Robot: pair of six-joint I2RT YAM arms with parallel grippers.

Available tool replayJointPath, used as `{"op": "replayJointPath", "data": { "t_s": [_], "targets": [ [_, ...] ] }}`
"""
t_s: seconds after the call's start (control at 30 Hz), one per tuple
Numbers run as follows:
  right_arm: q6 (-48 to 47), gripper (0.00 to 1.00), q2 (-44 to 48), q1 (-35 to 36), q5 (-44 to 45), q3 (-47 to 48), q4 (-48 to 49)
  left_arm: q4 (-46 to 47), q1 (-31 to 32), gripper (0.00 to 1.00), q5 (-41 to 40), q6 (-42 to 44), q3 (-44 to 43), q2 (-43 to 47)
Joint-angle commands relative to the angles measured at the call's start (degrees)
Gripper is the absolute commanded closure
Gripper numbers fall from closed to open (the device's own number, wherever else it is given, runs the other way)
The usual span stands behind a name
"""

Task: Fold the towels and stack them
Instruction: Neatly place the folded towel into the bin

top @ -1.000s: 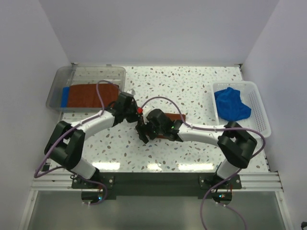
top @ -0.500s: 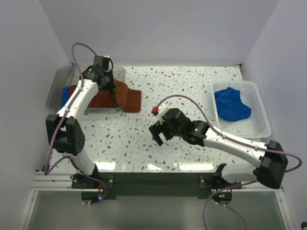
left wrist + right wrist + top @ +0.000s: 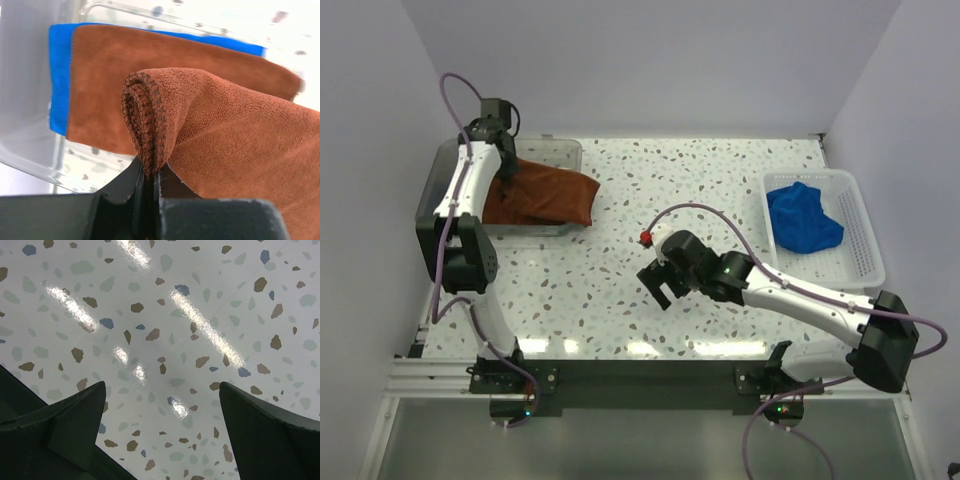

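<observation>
Clamps the left gripper (image 3: 150,181) on the rolled hem of the brown towel (image 3: 240,135), upper left of the overhead frame, over the clear bin (image 3: 565,146). Looks soft, light, floppy — best pinched at folded edges. Shows the right gripper (image 3: 162,390) spread wide, mid-frame.

white arm links (image 3: 798,297), black joints (image 3: 882,345), purple cables (image 3: 695,207), black left pincer (image 3: 150,172), black right pincer (image 3: 660,284), red knob (image 3: 644,237) just behind it

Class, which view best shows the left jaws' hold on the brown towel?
Left wrist: the brown towel shows its folded edge pinched between jaws. Top external shows it draped across the tray; right wrist, nothing.
</observation>
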State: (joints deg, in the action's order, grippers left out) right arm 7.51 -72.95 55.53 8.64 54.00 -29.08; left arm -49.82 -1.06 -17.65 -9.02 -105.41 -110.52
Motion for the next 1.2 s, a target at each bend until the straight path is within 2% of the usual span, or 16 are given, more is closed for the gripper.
{"op": "replayJointPath", "data": {
  "t_s": [0.0, 0.37, 0.43, 0.47, 0.63, 0.67, 0.77, 0.87, 0.97, 1.03, 1.07, 1.13, 1.17],
  "targets": [
    [-1.97, 0.01, -1.05, -0.15, 2.43, 2.07, -1.5, 2.78, -2.89, 1.0, -2.49, 2.69, -3.23, -1.1],
    [-3.46, 0.01, -4.48, -0.86, 2.43, 3.57, -2.47, 10.62, -9.13, 1.0, -0.63, 2.51, 1.86, -3.56],
    [-3.81, 0.01, -4.83, -0.95, 2.6, 3.57, -2.47, 11.15, -9.57, 0.94, -0.98, 2.51, 2.39, -4.44],
    [-3.73, 0.01, -5.01, -1.21, 2.78, 3.48, -2.47, 11.15, -9.92, 0.88, -1.42, 2.69, 2.75, -5.83],
    [-3.11, 0.01, -5.1, -2.26, 4.71, 3.48, -2.73, 8.87, -10.28, 0.7, -7.13, 2.34, 1.52, -9.45],
    [-2.94, 0.01, -4.93, -3.05, 5.59, 3.57, -2.74, 8.78, -10.36, 0.57, -7.74, 2.42, 1.34, -9.71],
    [-2.67, 0.01, -4.49, -4.98, 8.21, 4.27, -3.52, 8.78, -10.54, 0.3, -10.64, 2.16, 0.2, -10.15],
    [-1.97, 0.01, -3.7, -7.35, 14.09, 6.46, -5.19, 6.15, -10.8, 0.14, -15.21, 0.41, -2.08, -10.07],
    [-0.31, 0.01, -3.08, -11.21, 18.5, 8.4, -7.39, 4.48, -10.81, 0.07, -16.63, -0.91, -4.1, -8.58],
    [2.33, 0.01, -2.55, -14.2, 24.81, 10.6, -9.32, 2.8, -10.72, 0.04, -14.44, -2.4, -4.37, -5.61],
    [2.94, 0.01, -2.46, -15.44, 26.84, 11.12, -9.5, 2.45, -10.46, 0.0, -13.21, -2.84, -3.67, -4.02],
    [4.35, 0.01, -2.64, -18.42, 29.93, 12.97, -10.37, 4.11, -9.58, 0.0, -8.91, -3.11, 1.22, -0.07],
    [4.97, 0.01, -3.07, -22.27, 30.37, 14.45, -10.82, 6.9, -8.01, 0.0, -7.68, -3.2, 3.6, 4.74]
  ]
}}
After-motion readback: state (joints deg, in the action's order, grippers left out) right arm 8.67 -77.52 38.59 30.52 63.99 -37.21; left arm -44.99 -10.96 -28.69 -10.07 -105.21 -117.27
